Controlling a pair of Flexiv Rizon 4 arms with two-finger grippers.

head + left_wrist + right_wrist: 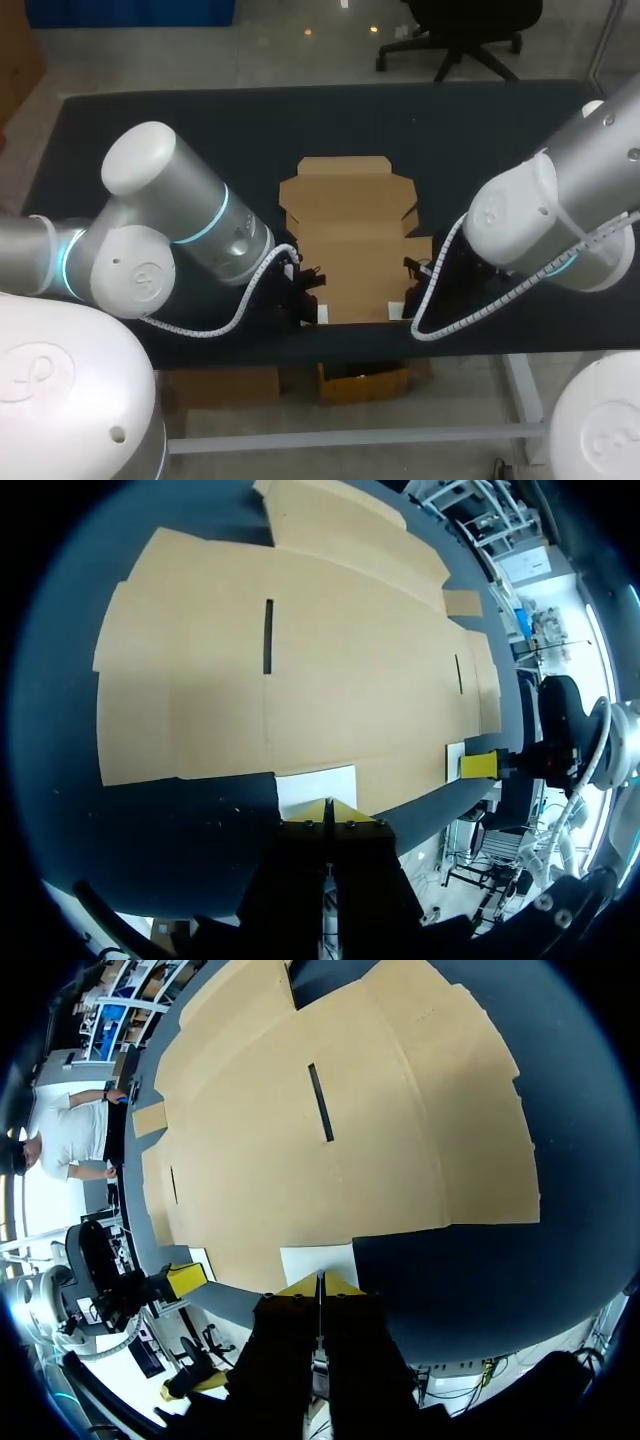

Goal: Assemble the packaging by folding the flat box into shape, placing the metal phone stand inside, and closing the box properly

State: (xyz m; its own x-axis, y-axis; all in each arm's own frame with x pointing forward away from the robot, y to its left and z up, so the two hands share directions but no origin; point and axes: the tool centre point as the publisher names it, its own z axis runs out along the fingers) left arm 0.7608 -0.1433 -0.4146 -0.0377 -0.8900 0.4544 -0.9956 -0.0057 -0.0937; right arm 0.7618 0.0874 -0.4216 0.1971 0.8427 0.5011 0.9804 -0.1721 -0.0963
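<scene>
Flat box (pixel 348 235): unfolded on bench (pixel 480 130).
Jaws: both pairs closed, nothing held, at near edge.
Risk: box may be shoved, not lifted.

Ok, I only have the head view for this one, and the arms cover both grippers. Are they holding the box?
Observer: The left wrist view shows the left gripper with its yellow tips pressed together at the near edge of the flat box. Nothing shows between them.
Operator: And the other one?
Observer: In its own wrist view the right gripper also has its tips together, with a white patch just ahead of it at the box's near edge.
Operator: Is the cardboard plain?
Observer: No, the wrist views show a narrow slot cut in the panel ahead of the right gripper.
</scene>
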